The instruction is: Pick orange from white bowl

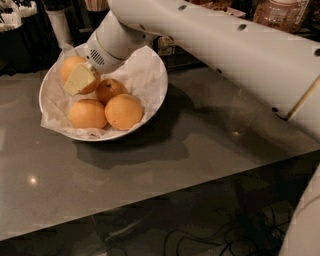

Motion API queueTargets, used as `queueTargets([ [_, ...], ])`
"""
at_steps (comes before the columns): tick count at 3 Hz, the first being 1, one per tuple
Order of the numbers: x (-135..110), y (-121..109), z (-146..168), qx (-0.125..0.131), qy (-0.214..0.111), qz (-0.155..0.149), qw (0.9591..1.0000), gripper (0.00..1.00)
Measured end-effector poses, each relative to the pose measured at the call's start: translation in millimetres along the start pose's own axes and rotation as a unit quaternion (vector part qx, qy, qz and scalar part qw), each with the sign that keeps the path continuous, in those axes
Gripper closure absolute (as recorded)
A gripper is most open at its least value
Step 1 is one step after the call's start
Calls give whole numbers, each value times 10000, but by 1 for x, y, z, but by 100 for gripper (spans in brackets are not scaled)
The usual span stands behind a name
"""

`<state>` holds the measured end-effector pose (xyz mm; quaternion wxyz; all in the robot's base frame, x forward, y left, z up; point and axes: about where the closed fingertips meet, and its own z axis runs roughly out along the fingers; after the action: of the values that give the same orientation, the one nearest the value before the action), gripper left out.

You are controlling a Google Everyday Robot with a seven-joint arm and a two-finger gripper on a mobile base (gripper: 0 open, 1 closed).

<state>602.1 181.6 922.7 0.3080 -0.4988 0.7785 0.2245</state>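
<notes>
The white bowl (pixel 159 84), lined with crinkled paper, stands at the back left of the grey table. The orange (pixel 69 65) is at the bowl's back left. My gripper (pixel 75 75) reaches down into the bowl from the right and is shut on this orange, with one pale yellow finger (pixel 78 81) lying across its front. The other finger is hidden behind the fruit. Three more oranges lie in the bowl: one at front left (pixel 87 113), one at front right (pixel 123 111), and a smaller one with a dark dimple (pixel 109 90) in the middle.
My white arm (pixel 225 45) spans the upper right, above the table (pixel 200 150). Dark containers (pixel 17 22) stand behind the bowl at the back left, and a jar (pixel 280 14) at the back right. The table's front edge runs across the lower part of the view.
</notes>
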Motion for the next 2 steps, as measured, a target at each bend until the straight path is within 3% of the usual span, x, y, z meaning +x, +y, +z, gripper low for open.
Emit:
queueTargets([
  [1, -6, -5, -30, -284, -625, 82, 9976, 100],
  [2, -7, -9, -62, -767, -1306, 80, 9884, 100],
])
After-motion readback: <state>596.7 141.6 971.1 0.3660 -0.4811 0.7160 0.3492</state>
